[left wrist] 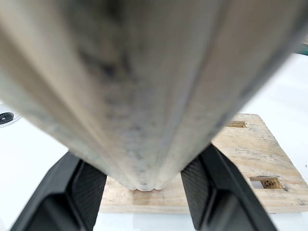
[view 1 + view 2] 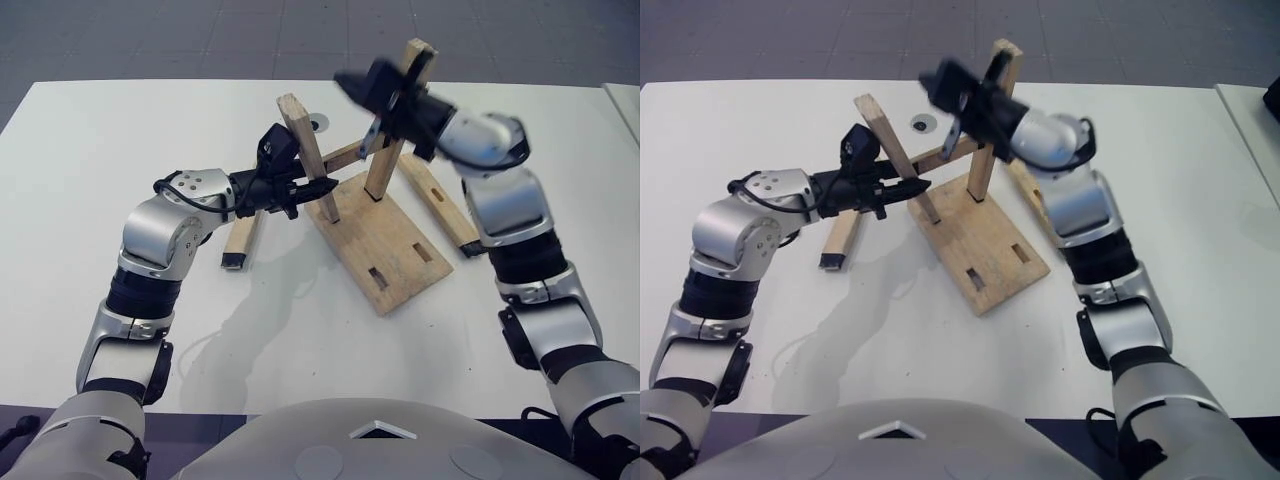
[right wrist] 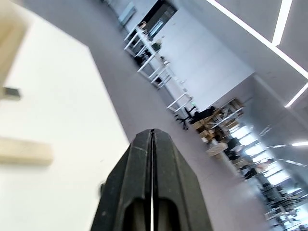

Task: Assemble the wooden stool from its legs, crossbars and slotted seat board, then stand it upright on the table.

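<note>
**Wooden leg (image 1: 144, 72) clamped in your left hand (image 2: 316, 187)**

Pressed close to your left wrist camera, that leg blurs across most of the frame. Black fingers (image 1: 89, 185) grip it on both sides, and its foot meets the seat board (image 2: 375, 240). From the head, the board lies flat at centre frame, two empty slots (image 2: 378, 278) toward its lower end. A second leg (image 2: 383, 170) stands tilted there, joined to the first by a crossbar (image 2: 342, 157). Your right hand (image 2: 348, 82), fingers pressed together on nothing, crosses its upper part. On the bench (image 2: 100, 130), a dark-capped loose leg (image 2: 243, 240) lies left of the board. Another wooden piece (image 2: 440, 200) lies along its right edge, half hidden by your right arm.
</note>
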`<control>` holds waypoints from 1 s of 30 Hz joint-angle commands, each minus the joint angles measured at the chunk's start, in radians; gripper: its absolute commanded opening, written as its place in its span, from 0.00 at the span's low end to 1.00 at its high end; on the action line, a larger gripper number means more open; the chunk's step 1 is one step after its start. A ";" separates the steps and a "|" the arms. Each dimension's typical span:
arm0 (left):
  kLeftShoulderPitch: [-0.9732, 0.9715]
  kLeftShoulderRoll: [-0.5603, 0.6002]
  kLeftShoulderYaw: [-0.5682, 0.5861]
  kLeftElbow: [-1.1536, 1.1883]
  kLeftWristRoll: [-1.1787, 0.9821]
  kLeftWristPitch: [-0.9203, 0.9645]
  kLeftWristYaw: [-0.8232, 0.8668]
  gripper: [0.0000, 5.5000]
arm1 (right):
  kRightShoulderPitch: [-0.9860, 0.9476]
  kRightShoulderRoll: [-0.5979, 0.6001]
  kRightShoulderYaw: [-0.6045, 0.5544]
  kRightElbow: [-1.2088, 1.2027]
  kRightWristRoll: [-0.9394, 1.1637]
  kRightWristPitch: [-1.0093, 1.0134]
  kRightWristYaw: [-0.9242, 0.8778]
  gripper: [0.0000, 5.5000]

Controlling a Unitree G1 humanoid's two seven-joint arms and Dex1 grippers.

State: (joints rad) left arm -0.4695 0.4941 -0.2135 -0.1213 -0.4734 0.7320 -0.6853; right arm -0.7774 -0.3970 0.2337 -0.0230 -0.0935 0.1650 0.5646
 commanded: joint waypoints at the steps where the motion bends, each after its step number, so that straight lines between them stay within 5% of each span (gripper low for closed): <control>1: 0.119 0.057 -0.100 0.109 0.074 0.144 0.002 0.37 | 0.043 -0.010 0.083 0.016 -0.013 0.049 0.099 0.00; 9: 0.095 0.034 -0.111 0.088 0.056 0.166 -0.002 0.37 | 0.139 -0.031 0.202 0.132 0.012 0.156 0.309 0.00; 18: 0.113 0.057 -0.128 0.096 0.064 0.170 -0.020 0.37 | -0.046 0.053 -0.035 -0.054 0.086 0.127 0.115 0.00; 30: 0.082 0.019 -0.115 0.072 0.043 0.185 0.009 0.37 | 0.182 -0.093 0.197 0.044 0.123 0.345 0.422 0.00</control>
State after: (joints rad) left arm -0.4751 0.4904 -0.2238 -0.1164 -0.4780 0.7378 -0.6886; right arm -0.6630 -0.4366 0.3417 -0.0480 0.0777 0.4640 0.9241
